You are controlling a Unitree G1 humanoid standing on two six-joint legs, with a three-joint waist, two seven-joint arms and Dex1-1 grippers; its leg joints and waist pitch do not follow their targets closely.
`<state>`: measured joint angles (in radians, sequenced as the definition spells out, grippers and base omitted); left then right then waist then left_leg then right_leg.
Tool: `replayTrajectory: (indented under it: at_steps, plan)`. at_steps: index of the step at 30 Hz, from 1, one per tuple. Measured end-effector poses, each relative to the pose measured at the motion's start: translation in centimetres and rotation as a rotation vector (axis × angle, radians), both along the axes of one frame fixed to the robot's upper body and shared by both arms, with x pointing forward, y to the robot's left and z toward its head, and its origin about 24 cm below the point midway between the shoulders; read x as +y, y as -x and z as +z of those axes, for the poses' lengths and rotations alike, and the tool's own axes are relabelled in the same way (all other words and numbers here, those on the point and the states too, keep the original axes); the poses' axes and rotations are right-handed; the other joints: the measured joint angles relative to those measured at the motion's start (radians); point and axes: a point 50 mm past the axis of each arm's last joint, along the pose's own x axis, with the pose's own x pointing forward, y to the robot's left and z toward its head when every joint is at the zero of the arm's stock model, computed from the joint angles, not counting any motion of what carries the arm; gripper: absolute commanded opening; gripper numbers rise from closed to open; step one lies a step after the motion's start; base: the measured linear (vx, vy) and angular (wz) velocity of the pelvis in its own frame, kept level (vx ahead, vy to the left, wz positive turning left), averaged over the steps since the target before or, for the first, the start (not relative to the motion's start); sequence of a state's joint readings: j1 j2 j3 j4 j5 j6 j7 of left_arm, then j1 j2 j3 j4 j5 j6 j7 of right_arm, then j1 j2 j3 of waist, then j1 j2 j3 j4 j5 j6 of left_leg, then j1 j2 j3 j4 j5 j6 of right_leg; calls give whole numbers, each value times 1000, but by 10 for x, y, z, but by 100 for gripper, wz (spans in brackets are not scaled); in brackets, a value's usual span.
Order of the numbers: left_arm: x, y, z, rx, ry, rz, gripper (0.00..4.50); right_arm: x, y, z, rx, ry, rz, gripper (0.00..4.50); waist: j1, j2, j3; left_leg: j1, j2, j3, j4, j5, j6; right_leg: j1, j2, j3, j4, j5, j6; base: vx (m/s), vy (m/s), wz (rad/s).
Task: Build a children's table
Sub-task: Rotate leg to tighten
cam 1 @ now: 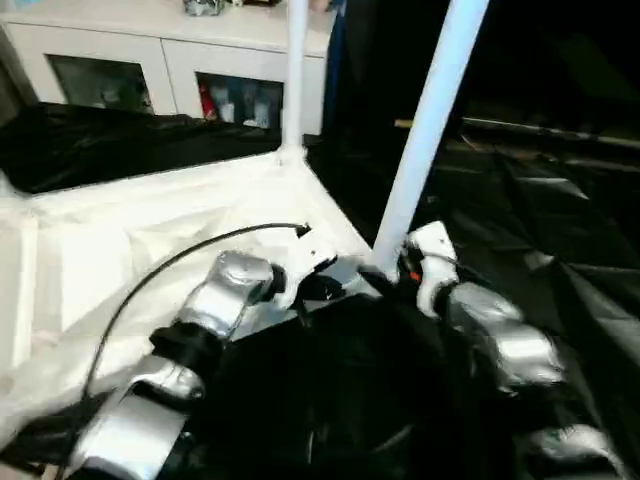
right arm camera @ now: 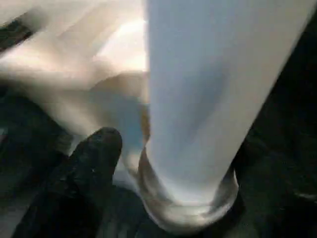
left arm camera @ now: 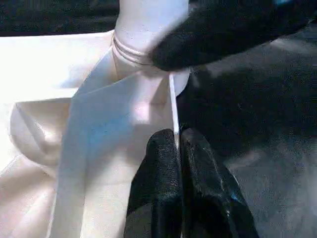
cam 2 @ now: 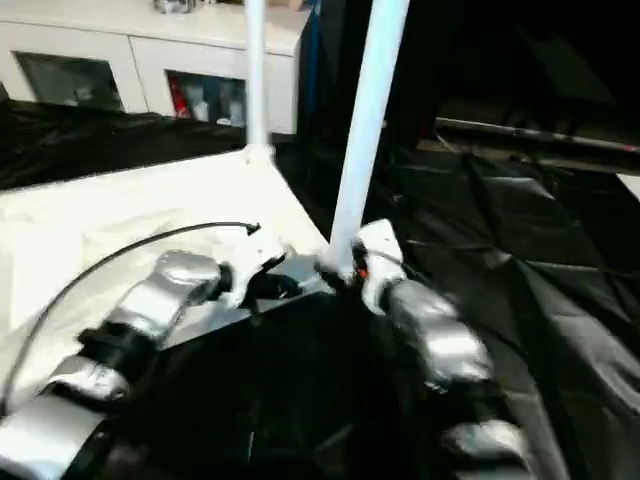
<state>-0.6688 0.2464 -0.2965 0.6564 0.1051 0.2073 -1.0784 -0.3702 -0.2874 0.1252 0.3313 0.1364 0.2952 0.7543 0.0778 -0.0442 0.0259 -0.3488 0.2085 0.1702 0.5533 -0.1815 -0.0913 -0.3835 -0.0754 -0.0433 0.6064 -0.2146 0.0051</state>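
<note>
Two white legs (cam 1: 430, 130) stand upright in the white tabletop's (cam 1: 150, 240) corners; the right end effector (cam 1: 392, 268) sits at the nearer leg's base.

Smooth white plastic tabletop (cam 1: 120, 250) and legs (cam 1: 430, 120); glossy, crinkled black cloth (cam 1: 560, 220)

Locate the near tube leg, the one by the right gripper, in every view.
Left eye view: near leg leans from top right into the tabletop's near corner.
Right eye view: centre, same lean.
Left wrist view: its base, top.
Right wrist view: close up.
Shared landmark: corner socket.
</note>
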Motion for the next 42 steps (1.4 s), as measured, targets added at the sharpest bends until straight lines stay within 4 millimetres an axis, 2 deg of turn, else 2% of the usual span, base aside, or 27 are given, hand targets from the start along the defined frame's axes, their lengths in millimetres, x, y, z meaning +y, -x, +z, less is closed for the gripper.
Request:
replayTrajectory:
  at_steps: [2, 5, 10, 12, 17, 19, 21, 29, 38, 42]
  plan:
    - [8, 2, 2, 9, -13, -49, 0, 0, 6, 0, 13, -14, 63, 360, 1, 0, 0, 0, 0, 0, 0, -1, -1, 0, 0, 0, 0, -1, 0, 52, 2, -1]
    - [23, 14, 5, 55, -23, -169, 0, -2, 25, 0, 48, -8, 241, 360, 9, 5, 0, 0, 0, 2, -1, -3, -1, 0, 0, 1, -4, -2, -1, 0, 0, 0]
    - [23, 25, 8, 94, -22, -279, 0, -2, 39, 2, 110, -24, 361, 360, 13, 0, 3, 0, -1, 2, 1, -4, -1, -1, -2, 1, -6, -1, -1, 0, 0, 0]
    - [24, 29, 7, 115, -18, -299, 0, -4, 43, 4, 129, -16, 408, 360, 14, 1, 4, 0, -1, 2, 1, -4, -1, -1, -2, 1, -6, -1, -1, 0, 0, 0]
    - [24, 31, 7, 125, -16, -306, 0, -4, 45, 4, 139, -18, 428, 360, 14, 2, 4, 0, -1, 2, 1, -3, -1, 0, -2, 0, -4, -1, -1, 0, 0, 0]
    - [24, 32, 7, 126, -13, -304, 0, -4, 45, 4, 143, -14, 429, 328, 14, 1, 4, 0, -1, 2, 1, -4, -1, 0, -2, 0, -4, -1, -1, 0, 0, 0]
    - [24, 33, 6, 130, -11, -303, 0, -5, 45, 5, 149, -9, 427, 325, 15, 1, 4, 0, -1, 2, 2, -4, -1, 0, -2, 0, -4, -1, -1, 0, 0, 0]
    - [24, 34, 6, 141, 0, -291, 0, -5, 43, 4, 154, -11, 424, 259, 15, 1, 4, 0, 0, 2, 4, -4, -1, 0, -2, 1, 0, -1, -1, 0, 0, 0]
    - [27, 35, 5, 139, 3, -260, 0, 0, 42, 2, 155, -37, 406, 252, 13, -2, 6, 0, 0, 2, 9, -3, -2, 0, -2, 2, 5, -1, -1, 0, 0, 0]
    - [25, 27, 2, 97, 6, -151, 0, 2, 31, -5, 128, -75, 236, 251, 6, -10, 6, 2, 0, 2, 10, -2, -3, 0, -2, 3, 7, 2, -2, 0, 0, 0]
